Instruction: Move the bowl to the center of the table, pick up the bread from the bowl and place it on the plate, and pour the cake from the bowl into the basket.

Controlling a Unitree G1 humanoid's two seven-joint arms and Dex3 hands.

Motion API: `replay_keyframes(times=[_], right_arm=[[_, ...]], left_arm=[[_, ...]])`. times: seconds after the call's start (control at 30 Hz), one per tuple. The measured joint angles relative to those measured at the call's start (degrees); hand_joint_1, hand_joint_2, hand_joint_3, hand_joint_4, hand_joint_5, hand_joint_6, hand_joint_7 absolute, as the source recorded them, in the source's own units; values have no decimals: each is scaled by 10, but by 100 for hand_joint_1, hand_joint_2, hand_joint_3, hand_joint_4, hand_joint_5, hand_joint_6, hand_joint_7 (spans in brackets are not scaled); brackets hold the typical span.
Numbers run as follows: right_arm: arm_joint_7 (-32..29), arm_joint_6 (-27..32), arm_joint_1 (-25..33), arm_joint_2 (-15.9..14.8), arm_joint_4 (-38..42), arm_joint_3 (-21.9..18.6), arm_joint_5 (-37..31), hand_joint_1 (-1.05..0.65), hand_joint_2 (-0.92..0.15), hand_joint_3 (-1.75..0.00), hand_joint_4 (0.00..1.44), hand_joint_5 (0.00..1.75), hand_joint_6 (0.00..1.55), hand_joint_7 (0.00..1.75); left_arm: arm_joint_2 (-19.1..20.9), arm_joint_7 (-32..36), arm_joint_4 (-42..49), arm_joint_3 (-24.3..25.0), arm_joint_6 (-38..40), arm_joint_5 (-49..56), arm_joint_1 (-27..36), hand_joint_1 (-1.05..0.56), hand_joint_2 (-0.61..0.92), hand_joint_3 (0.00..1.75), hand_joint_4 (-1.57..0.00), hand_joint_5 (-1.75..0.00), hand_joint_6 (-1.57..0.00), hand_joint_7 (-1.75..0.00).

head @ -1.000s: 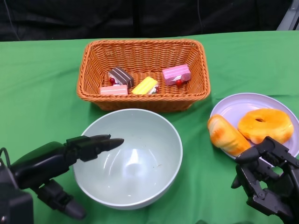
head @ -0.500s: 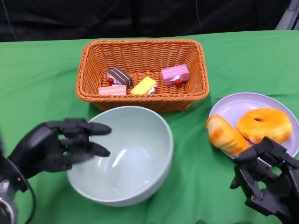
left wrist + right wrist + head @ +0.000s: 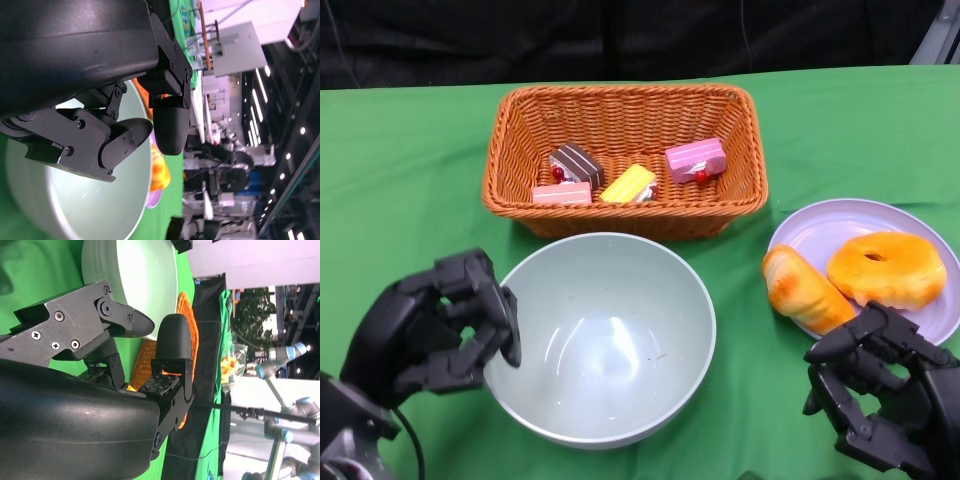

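The pale green bowl [image 3: 600, 338] stands upright and empty in the middle of the green table [image 3: 400, 180]. My left hand [image 3: 440, 332] sits just beside its left rim, fingers curled in, with nothing in it. The wicker basket [image 3: 625, 215] behind the bowl holds several small cakes: brown [image 3: 578, 160], yellow [image 3: 630, 183], pink [image 3: 697, 158]. On the lilac plate [image 3: 820, 232] at the right lie a ring-shaped bread [image 3: 887, 268] and a bread roll [image 3: 805, 290]. My right hand [image 3: 880, 392] hangs below the plate, fingers curled, holding nothing. The bowl [image 3: 75, 200] fills the left wrist view behind my fingers [image 3: 125, 140].
Black curtain runs along the table's far edge. Open green cloth lies left of the basket and between bowl and plate. The right wrist view shows the bowl [image 3: 140, 275] and basket [image 3: 187, 315] beyond my fingers [image 3: 135, 322].
The bowl was tipped toward my left hand half a second ago and now sits level. My left fingers have come off its rim and curled in beside it. The right hand has barely moved.
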Motion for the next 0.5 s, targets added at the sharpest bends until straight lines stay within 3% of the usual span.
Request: replay_keyframes(times=[0.1,0.27,0.5], right_arm=[[0,11,10,-6,-25,2,0,-18,-65,-82,68,162,63,132],[4,30,19,-15,-53,7,1,-19,-67,-80,68,163,62,133],[3,34,28,-28,-89,24,-13,-23,-66,-77,71,160,67,131]], left_arm=[[0,23,0,3,-36,27,11,-3,64,114,-73,-175,-64,-161],[0,56,1,9,-41,79,19,-1,73,102,-68,-175,-61,-156],[3,108,1,8,-49,144,19,-3,71,100,-68,-175,-64,-152]])
